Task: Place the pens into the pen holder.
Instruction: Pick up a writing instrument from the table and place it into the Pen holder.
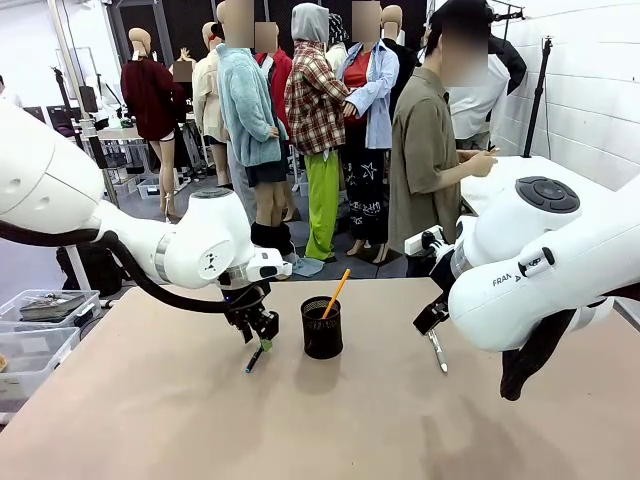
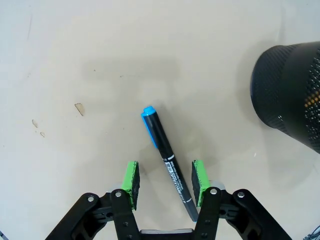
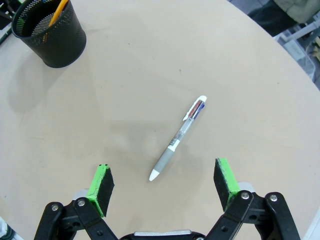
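The black mesh pen holder (image 1: pixel 321 327) stands mid-table with the orange-yellow pen (image 1: pixel 336 293) leaning inside it. Left of the holder lies the black pen (image 2: pixel 162 145), which has a blue cap. My left gripper (image 2: pixel 165 182) is open just above the table, and its green pads (image 2: pixel 131 179) straddle the pen's rear end without touching it. The holder (image 2: pixel 292 95) sits to the right in that view. The silver-grey pen (image 3: pixel 180 137) lies flat right of the holder (image 3: pixel 50 32). My right gripper (image 3: pixel 165 185) hovers over it, wide open and holding nothing.
A person (image 1: pixel 430 160) stands beyond the far edge, turned away. Plastic bins (image 1: pixel 40 320) sit off the table's left side. The table's curved edge (image 3: pixel 280 65) runs well behind the silver-grey pen. A small scuff (image 2: pixel 79 108) marks the tabletop.
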Tool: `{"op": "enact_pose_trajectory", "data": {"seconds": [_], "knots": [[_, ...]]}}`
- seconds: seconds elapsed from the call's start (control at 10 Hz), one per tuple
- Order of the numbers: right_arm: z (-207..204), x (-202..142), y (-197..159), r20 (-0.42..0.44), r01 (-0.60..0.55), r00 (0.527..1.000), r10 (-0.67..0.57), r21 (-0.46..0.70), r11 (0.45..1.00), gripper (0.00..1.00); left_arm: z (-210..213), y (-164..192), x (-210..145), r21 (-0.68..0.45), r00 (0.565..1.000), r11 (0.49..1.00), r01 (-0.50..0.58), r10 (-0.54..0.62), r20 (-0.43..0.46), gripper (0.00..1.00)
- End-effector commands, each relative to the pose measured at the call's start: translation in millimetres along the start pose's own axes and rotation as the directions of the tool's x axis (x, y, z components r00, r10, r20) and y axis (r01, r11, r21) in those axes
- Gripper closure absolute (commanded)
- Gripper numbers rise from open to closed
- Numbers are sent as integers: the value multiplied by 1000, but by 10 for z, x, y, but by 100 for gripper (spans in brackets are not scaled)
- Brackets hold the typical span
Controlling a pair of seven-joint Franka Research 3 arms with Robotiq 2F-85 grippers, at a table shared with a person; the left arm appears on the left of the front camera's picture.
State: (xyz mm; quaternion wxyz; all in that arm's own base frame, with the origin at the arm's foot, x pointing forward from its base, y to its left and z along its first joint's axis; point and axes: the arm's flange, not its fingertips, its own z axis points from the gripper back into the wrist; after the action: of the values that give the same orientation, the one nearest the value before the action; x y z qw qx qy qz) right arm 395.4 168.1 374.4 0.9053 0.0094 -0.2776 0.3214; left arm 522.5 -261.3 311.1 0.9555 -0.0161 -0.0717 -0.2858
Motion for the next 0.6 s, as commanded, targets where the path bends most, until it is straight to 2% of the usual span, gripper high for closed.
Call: {"op": "enact_pose_trajectory", "data": {"seconds": [0.0, 0.1, 0.2, 0.4, 0.5], "knots": [[-3, -6, 3, -1, 0, 1000, 0, 1, 1000, 0, -39, -15, 98, 29, 1000, 999, -26, 26, 1, 44], [-3, -6, 3, -1, 0, 1000, 0, 1, 1000, 0, -54, -4, 99, 33, 999, 999, -36, 37, -11, 44], [-3, -6, 3, -1, 0, 1000, 0, 1, 1000, 0, -78, 0, 96, 35, 999, 999, -32, 33, -25, 57], [-3, -6, 3, -1, 0, 1000, 0, 1, 1000, 0, -83, 24, 101, 41, 999, 999, -32, 34, -30, 96], [-3, -6, 3, -1, 0, 1000, 0, 1, 1000, 0, -71, 24, 100, 48, 999, 998, -35, 36, -30, 100]]}}
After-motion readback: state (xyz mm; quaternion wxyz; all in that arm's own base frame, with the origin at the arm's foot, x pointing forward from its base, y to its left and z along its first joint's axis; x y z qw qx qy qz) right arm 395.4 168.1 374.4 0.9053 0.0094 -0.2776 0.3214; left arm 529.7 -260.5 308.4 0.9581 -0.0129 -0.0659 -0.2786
